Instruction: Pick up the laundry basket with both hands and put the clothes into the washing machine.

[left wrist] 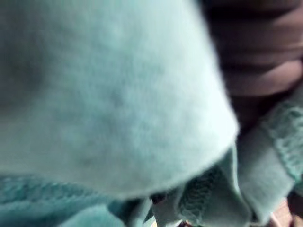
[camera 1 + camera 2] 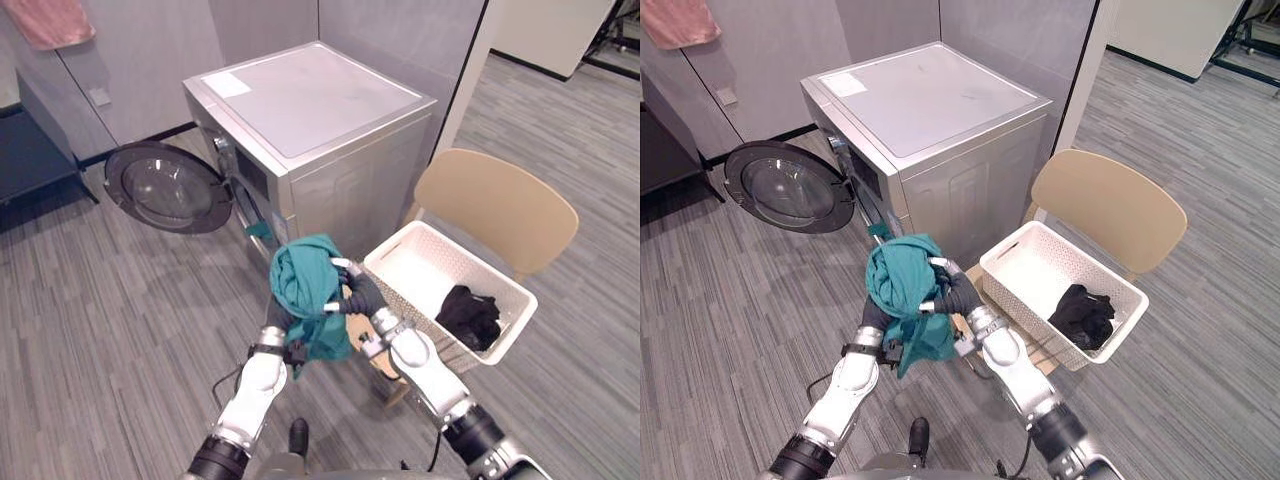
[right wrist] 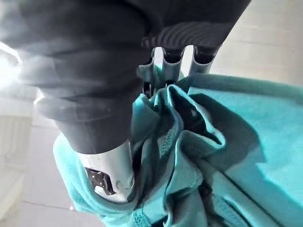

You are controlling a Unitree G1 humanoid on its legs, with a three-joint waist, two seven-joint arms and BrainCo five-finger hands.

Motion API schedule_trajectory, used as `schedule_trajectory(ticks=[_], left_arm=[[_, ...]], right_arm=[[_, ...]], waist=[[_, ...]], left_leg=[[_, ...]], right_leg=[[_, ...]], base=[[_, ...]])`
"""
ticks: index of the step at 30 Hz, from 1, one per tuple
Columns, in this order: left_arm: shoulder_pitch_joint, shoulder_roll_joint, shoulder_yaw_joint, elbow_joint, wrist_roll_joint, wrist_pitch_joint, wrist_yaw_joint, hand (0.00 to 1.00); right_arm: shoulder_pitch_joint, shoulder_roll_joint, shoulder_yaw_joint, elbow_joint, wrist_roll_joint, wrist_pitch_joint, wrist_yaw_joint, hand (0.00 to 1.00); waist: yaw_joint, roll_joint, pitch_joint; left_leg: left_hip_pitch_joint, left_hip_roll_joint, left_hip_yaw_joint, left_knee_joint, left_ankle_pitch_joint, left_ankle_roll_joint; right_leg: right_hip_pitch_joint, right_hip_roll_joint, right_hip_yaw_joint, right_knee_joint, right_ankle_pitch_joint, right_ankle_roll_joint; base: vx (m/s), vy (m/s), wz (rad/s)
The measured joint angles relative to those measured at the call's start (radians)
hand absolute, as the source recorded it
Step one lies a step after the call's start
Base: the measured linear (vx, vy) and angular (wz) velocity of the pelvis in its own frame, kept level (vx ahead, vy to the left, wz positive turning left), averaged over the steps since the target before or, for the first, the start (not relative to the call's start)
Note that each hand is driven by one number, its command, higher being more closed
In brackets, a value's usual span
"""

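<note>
The silver-grey front-loading washing machine stands ahead, its round dark-glass door swung wide open to the left, so the mouth looks free to load. To the right is a tan moulded chair, and in front of it the white perforated plastic laundry basket, raised off the floor on something wooden I cannot make out. The basket is stiff and light, best carried by its rim at opposite sides; neither hand is on it.

The teal knitted garment is up in the air between the two hands, just before the machine's front. It is soft, limp and light, and it hangs in loose folds that could snag on the door edge or trail out of the drum, so it is best taken bunched. A crumpled black garment lies in the basket's near corner, waiting its turn.

The right hand has its fingers and thumb spread open against the teal folds, not pinching them. The left hand is under the cloth; whether it grips I cannot tell. A pink cloth hangs far off to the left
</note>
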Motion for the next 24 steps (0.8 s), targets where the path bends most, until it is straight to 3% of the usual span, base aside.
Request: schedule_trajectory(ticks=[3, 7, 9, 11, 12, 15, 16, 18, 19, 20, 21, 24], left_arm=[[0.017, 0.038, 0.116, 0.119, -0.058, 0.01, 0.002, 1.0], [0.021, 0.061, 0.126, 0.219, -0.093, 0.024, -0.004, 1.0], [0.021, 0.049, 0.123, 0.273, -0.093, 0.032, -0.024, 1.0], [0.022, 0.037, 0.125, 0.313, -0.092, 0.039, -0.026, 1.0], [0.023, 0.037, 0.128, 0.328, -0.092, 0.04, -0.028, 1.0], [0.029, 0.038, 0.173, 0.421, -0.09, 0.052, -0.044, 1.0], [0.039, 0.033, 0.182, 0.443, -0.089, 0.06, -0.047, 1.0], [0.074, 0.022, 0.188, 0.443, -0.079, 0.065, -0.061, 1.0], [0.088, 0.022, 0.188, 0.443, -0.072, 0.068, -0.071, 1.0], [0.087, 0.022, 0.187, 0.443, -0.071, 0.072, -0.075, 1.0], [0.075, 0.028, 0.187, 0.442, -0.071, 0.075, -0.085, 1.0], [0.068, 0.031, 0.182, 0.441, -0.07, 0.075, -0.088, 1.0]], right_arm=[[0.054, -0.045, -0.069, 0.055, -0.019, 0.001, 0.0, 0.0], [0.083, -0.03, -0.149, 0.222, -0.04, 0.013, -0.003, 0.0], [0.084, -0.001, -0.19, 0.36, -0.061, 0.022, -0.011, 0.0], [0.071, 0.024, -0.21, 0.461, -0.082, 0.03, -0.028, 0.0], [0.063, 0.033, -0.213, 0.494, -0.091, 0.033, -0.031, 0.0], [0.009, 0.088, -0.233, 0.609, -0.11, 0.051, -0.056, 0.0], [-0.01, 0.1, -0.241, 0.642, -0.134, 0.053, -0.067, 0.0], [-0.009, 0.104, -0.248, 0.658, -0.156, 0.064, -0.073, 0.0], [0.003, 0.102, -0.25, 0.658, -0.168, 0.07, -0.079, 0.0], [0.01, 0.098, -0.251, 0.658, -0.169, 0.072, -0.083, 0.0], [0.023, 0.1, -0.257, 0.657, -0.169, 0.072, -0.088, 0.0], [0.029, 0.099, -0.256, 0.651, -0.167, 0.072, -0.088, 0.0]], waist=[[0.002, -0.011, 0.008], [0.002, -0.025, 0.023], [-0.003, -0.035, 0.034], [-0.007, -0.036, 0.037], [-0.011, -0.037, 0.038], [-0.02, -0.058, 0.058], [-0.02, -0.06, 0.069], [-0.019, -0.057, 0.069], [-0.022, -0.056, 0.07], [-0.025, -0.046, 0.076], [-0.035, -0.039, 0.083], [-0.064, -0.014, 0.111]], left_leg=[[-0.052, -0.013, -0.054, 0.002, 0.016, -0.006], [-0.116, -0.046, -0.099, 0.002, 0.023, 0.007], [-0.138, -0.04, 0.081, 0.014, 0.005, 0.066], [-0.152, -0.016, 0.284, 0.054, 0.001, 0.085], [-0.157, -0.012, 0.321, 0.07, 0.011, 0.094], [-0.159, -0.066, 0.295, 0.119, -0.042, 0.113], [-0.162, -0.079, 0.295, 0.174, -0.098, 0.123], [-0.16, -0.097, 0.284, 0.242, -0.179, 0.132], [-0.148, -0.113, 0.263, 0.271, -0.217, 0.142], [-0.134, -0.117, 0.234, 0.282, -0.239, 0.146], [-0.113, -0.118, 0.186, 0.288, -0.257, 0.15], [-0.027, -0.121, 0.094, 0.274, -0.291, 0.158]], right_leg=[[-0.051, -0.019, -0.065, 0.07, -0.037, -0.002], [-0.063, -0.065, -0.214, 0.128, -0.085, 0.013], [-0.033, -0.103, -0.315, 0.125, -0.095, 0.03], [-0.012, -0.129, -0.365, 0.127, -0.099, 0.046], [-0.004, -0.136, -0.374, 0.127, -0.101, 0.054], [0.051, -0.171, -0.373, 0.075, -0.083, 0.101], [0.071, -0.186, -0.37, 0.079, -0.072, 0.12], [0.058, -0.254, -0.358, 0.213, -0.069, 0.123], [0.013, -0.311, -0.308, 0.379, -0.047, 0.085], [-0.044, -0.332, -0.227, 0.511, -0.006, 0.013], [-0.113, -0.301, -0.103, 0.627, -0.042, -0.005], [-0.269, -0.181, 0.065, 0.7, -0.129, -0.003]], base=[[-0.06, -0.018, 0.55], [0.0, -0.031, 1.2], [0.08, 0.032, 1.32], [0.16, 0.06, 1.03], [0.3, 0.105, 0.87], [0.23, 0.103, 0.42], [0.21, 0.141, 0.1], [0.21, 0.183, 0.16], [0.26, 0.227, 0.44], [0.37, 0.237, 0.8], [0.34, 0.149, 0.84], [0.35, 0.075, 0.9]])
